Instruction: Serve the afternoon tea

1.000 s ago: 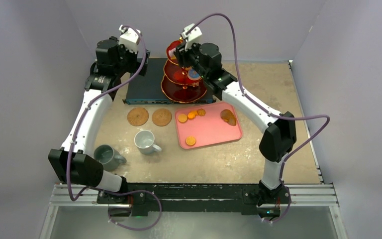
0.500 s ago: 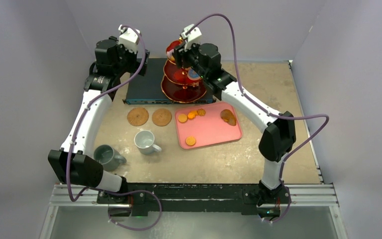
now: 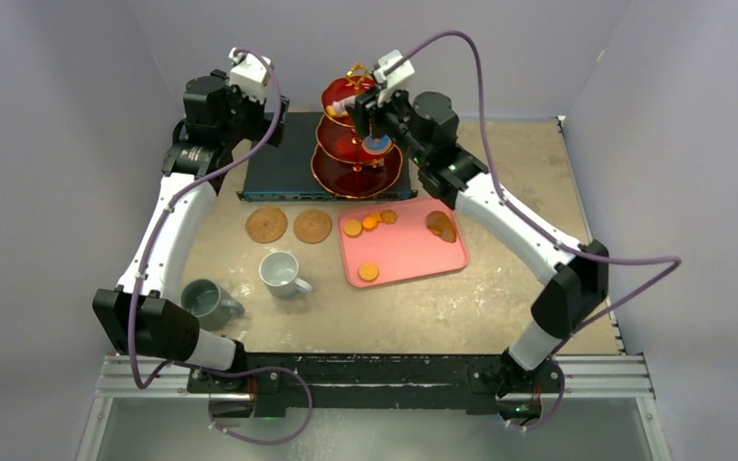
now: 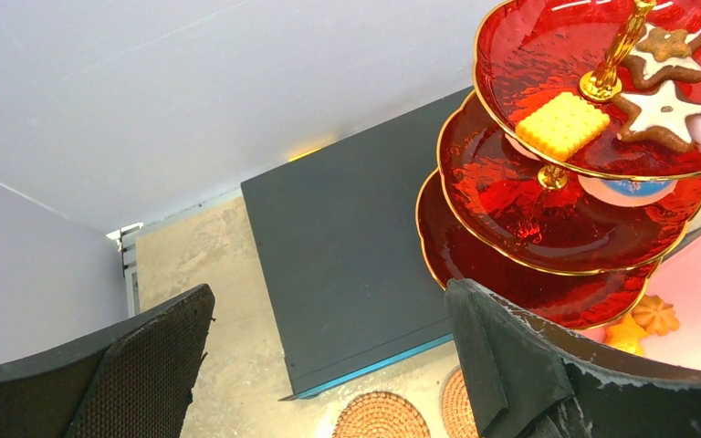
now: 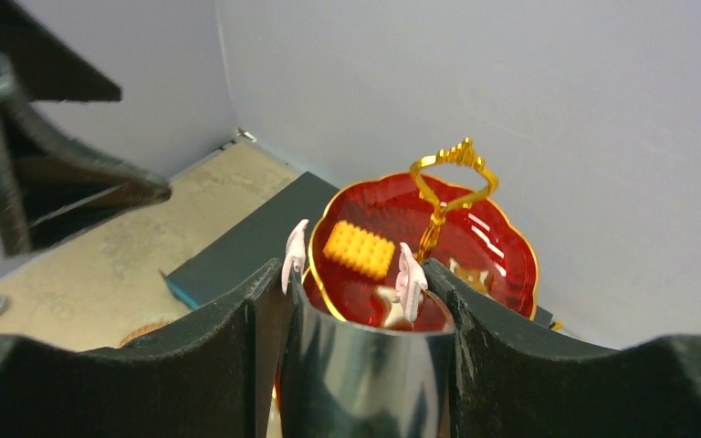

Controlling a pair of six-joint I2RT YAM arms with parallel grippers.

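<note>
The red three-tier stand (image 3: 357,144) with its gold handle (image 5: 452,169) stands at the back on the dark box. Its top tier carries a yellow biscuit (image 4: 562,124), a star cookie (image 4: 662,114) and a gingerbread piece (image 4: 664,44). A blue-and-pink pastry (image 3: 376,145) lies on the middle tier. My right gripper (image 5: 356,283) is shut on metal tongs (image 5: 365,365), whose pink tips hover just above the top tier's rim beside the star cookie. My left gripper (image 4: 329,310) hangs open above the box, left of the stand. Two cork coasters (image 3: 266,225) (image 3: 312,226), the white mug (image 3: 280,272) and grey mug (image 3: 208,300) sit in front.
The flat dark blue-grey box (image 3: 274,168) lies under and left of the stand. A pink tray (image 3: 413,252) in front of it holds several orange and brown pastries (image 3: 369,272). Walls close in at the back and on both sides.
My right arm has swung to the right and its gripper with the tongs has shifted right, uncovering the gold handle. The left arm has not moved.
</note>
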